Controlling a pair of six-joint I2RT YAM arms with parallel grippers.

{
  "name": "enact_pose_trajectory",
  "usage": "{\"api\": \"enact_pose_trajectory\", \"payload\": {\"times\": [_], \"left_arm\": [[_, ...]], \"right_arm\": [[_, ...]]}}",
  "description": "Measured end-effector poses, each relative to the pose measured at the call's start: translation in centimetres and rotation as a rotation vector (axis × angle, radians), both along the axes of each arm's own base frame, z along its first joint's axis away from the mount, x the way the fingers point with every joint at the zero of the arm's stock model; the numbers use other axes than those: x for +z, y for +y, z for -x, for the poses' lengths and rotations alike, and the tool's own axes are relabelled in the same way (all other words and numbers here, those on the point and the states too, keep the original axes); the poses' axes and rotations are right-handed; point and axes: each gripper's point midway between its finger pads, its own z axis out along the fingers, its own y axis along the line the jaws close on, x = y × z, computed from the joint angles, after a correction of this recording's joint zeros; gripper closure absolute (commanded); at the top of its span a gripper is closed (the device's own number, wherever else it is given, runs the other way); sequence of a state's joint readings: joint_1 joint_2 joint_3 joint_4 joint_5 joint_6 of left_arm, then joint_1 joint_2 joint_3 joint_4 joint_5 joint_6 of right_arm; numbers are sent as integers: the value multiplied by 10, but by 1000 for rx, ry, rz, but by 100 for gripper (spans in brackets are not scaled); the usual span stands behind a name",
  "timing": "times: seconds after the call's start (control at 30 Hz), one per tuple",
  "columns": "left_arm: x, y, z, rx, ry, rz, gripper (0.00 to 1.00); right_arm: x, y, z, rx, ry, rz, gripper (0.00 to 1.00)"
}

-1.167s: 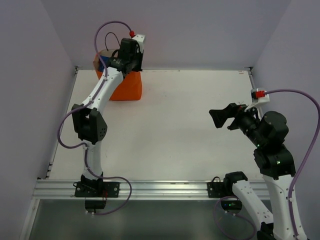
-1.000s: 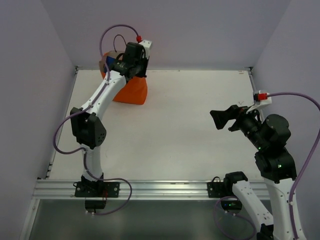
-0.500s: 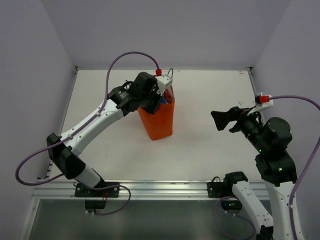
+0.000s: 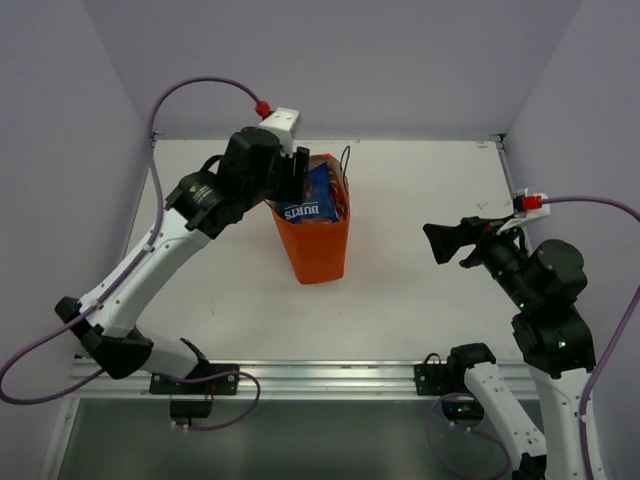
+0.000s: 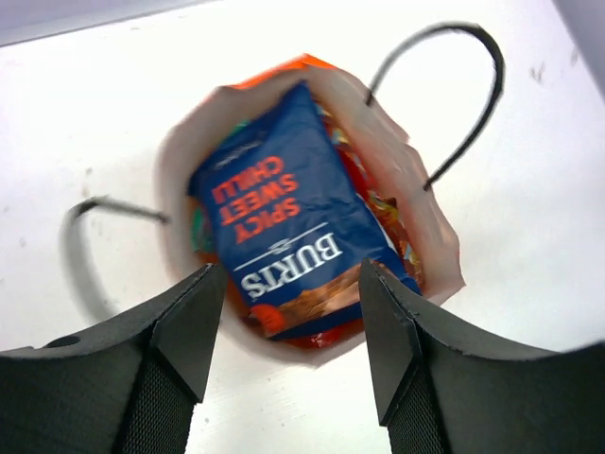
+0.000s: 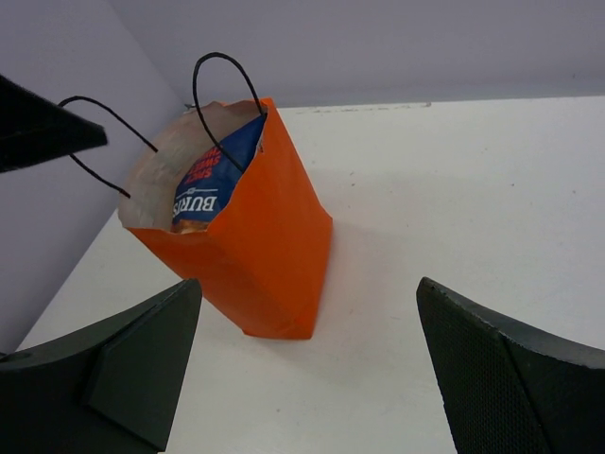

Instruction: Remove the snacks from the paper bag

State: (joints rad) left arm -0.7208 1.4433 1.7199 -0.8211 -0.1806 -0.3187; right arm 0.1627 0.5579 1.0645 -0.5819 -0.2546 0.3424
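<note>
None of the snacks are out of the paper bag point(image 4: 318, 245) yet, but the setup is shifting. A sec ago my left gripper point(image 5: 288, 284) was clamped on the bag's rim back in the far-left corner, and now the bag is standing upright near the middle of the table point(image 4: 430, 180), within closer reach of both arms. I'm letting go of it rn: the left jaws are spreading apart w/ nothing between them, hovering just above the bag's mouth on its left side. In the left wrist view I'm looking straight down into the opening. The blue-and-red packet point(image 5: 293, 218) is lying on top, slanted, w/ red packets point(image 5: 383, 213) peeking out under its right edge and a sliver of a teal packet point(image 5: 198, 227) at the left; how many more are sitting below I can't tell. The cord handles point(image 5: 473, 85) are flopping out to either side, not blocking the mouth. My right gripper point(image 4: 447, 243) is waiting well apart on the right, jaws spread wide and empty, pointing at the bag, same as a sec ago. For the task, imo, the repositioning step is finishing, the bag is standing w/o support, and the unloading isn't started. I'm probably going for the blue-and-red packet next, since it's topmost and near the rim. The risk is the light bag tipping or lifting along w/ it, so the right arm may need to steady its side.
</note>
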Motion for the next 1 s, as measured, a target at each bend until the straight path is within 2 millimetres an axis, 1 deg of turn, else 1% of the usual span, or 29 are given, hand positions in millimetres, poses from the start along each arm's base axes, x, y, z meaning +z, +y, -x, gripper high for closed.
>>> {"api": "enact_pose_trajectory", "payload": {"times": [0.03,0.13,0.17,0.2,0.23,0.3,0.37,0.43,0.47,0.5,0.53,0.57,0.6,0.7,0.83,1.0], "left_arm": [[12,14,2,61,-32,21,31],[39,48,16,187,-98,88,31],[43,56,21,218,-109,107,31],[42,64,25,247,-110,118,31],[41,67,26,257,-108,120,31],[29,70,27,287,-90,118,34],[7,68,24,303,-50,93,38],[-22,62,18,311,3,53,41],[-36,59,16,315,27,35,44],[-49,57,14,319,49,17,45],[-60,56,13,322,67,-1,47],[-68,56,13,327,79,-9,51],[-73,56,12,335,86,-13,52],[-79,59,7,358,83,-11,54],[-76,67,-4,400,59,11,62],[-80,75,-21,442,51,28,64]], "right_arm": [[0,0,0,0,-2,0,1],[1,0,1,0,-3,-1,1],[1,0,1,0,-4,-1,1],[0,0,1,0,-4,-1,1],[0,0,0,1,-4,-1,1],[-1,0,0,1,-1,-1,1],[-2,0,0,2,1,0,1],[-3,0,0,2,1,-1,1],[-3,0,0,2,0,-1,1],[-4,0,1,2,0,-1,1],[-4,0,1,2,-2,-1,1],[-4,0,2,2,-4,-2,1],[-5,0,3,2,-5,-2,1],[-4,0,5,7,-14,-4,1],[-4,3,6,21,-16,-6,1],[-4,4,6,27,-17,-6,1]]}}
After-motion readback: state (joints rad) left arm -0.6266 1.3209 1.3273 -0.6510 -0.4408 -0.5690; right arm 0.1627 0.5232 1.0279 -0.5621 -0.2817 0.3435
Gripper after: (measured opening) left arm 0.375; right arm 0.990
